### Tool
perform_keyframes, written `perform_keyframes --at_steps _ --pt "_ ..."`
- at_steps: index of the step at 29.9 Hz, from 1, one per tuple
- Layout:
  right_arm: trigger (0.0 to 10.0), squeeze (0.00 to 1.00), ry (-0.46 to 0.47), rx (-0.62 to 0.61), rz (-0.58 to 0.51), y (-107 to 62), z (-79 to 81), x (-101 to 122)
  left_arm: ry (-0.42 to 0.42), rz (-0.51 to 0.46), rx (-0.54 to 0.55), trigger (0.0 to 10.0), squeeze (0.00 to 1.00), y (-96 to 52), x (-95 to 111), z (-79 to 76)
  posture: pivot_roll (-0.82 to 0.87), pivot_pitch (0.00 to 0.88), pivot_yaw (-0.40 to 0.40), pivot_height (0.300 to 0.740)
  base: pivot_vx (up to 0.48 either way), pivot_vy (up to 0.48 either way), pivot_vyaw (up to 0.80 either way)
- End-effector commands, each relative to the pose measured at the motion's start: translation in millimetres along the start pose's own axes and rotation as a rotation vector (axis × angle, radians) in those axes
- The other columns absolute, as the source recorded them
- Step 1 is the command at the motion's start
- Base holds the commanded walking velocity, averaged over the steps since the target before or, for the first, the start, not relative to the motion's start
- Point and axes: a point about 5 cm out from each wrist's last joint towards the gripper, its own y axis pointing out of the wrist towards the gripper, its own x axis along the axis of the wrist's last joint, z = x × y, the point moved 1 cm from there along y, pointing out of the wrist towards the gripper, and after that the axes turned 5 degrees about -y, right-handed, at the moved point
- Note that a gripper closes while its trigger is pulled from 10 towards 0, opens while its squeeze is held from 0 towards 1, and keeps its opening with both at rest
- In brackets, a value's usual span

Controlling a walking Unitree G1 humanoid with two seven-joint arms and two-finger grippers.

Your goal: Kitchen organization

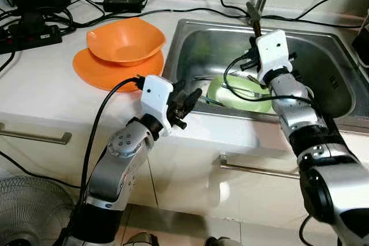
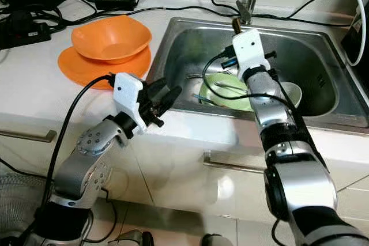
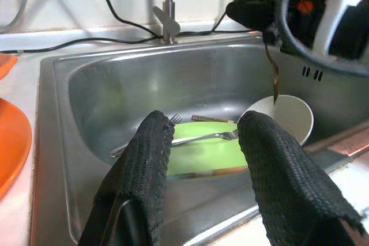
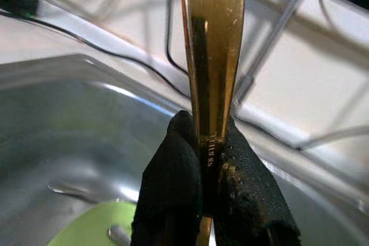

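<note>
The left gripper hovers over the front rim of the stainless steel sink, at the sink's front left corner, its two black fingers spread apart with nothing between them. Inside the sink, toward the front of the basin, lies a round lime-green plate with a silver fork resting across it. A white ceramic cup stands just beside the plate, at the plate's right edge, still within the basin.

The right gripper is raised above the middle of the sink, behind the plate, and its black fingers are clenched on the handle of a gold-coloured metal utensil; the handle end sticks up past the fingertips, while the working end hangs down over the cup in the left wrist view, too small to tell what kind it is.

On the white countertop left of the sink sits an orange plastic bowl stacked on an orange plate. Behind the sink rises the slim metal tap, and black cables run along the wall behind it.
</note>
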Motion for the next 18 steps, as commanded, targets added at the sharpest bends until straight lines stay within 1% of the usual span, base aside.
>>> perform_keyframes --at_steps 1,3,7,13,16,18 --pt "10.0 0.00 0.068 -0.037 0.045 3.2 -7.3 -1 0.003 0.011 -0.032 10.0 0.00 -1.0 -1 -6.3 0.00 0.053 0.008 0.740 0.000 0.000 0.00" --pt "10.0 0.00 0.068 -0.042 0.057 3.5 -7.9 -2 0.002 0.012 -0.035 10.0 0.00 -1.2 -1 -6.6 0.00 0.053 0.008 0.740 0.000 0.000 0.00" --pt "10.0 0.00 0.058 -0.033 0.165 2.7 -8.1 -14 0.003 0.019 -0.047 10.0 0.00 -1.6 -1 -10.0 0.01 0.054 0.002 0.740 0.000 0.000 0.00" --pt "10.0 0.00 0.140 -0.044 0.265 -1.0 -9.4 -28 -0.007 0.038 -0.048 10.0 0.00 -3.6 -4 -12.9 0.02 0.058 -0.006 0.740 0.000 0.000 0.00" --pt "10.0 0.00 0.128 -0.027 0.290 -2.5 -7.6 -32 -0.014 0.061 -0.057 10.0 0.00 -5.3 -6 -14.1 0.02 0.064 -0.009 0.740 0.000 0.000 0.00" --pt "10.0 0.00 0.131 -0.021 0.308 -3.4 -6.7 -35 -0.012 0.096 -0.061 10.0 0.00 -6.4 -9 -14.3 0.02 0.064 -0.009 0.740 0.000 0.000 0.00"
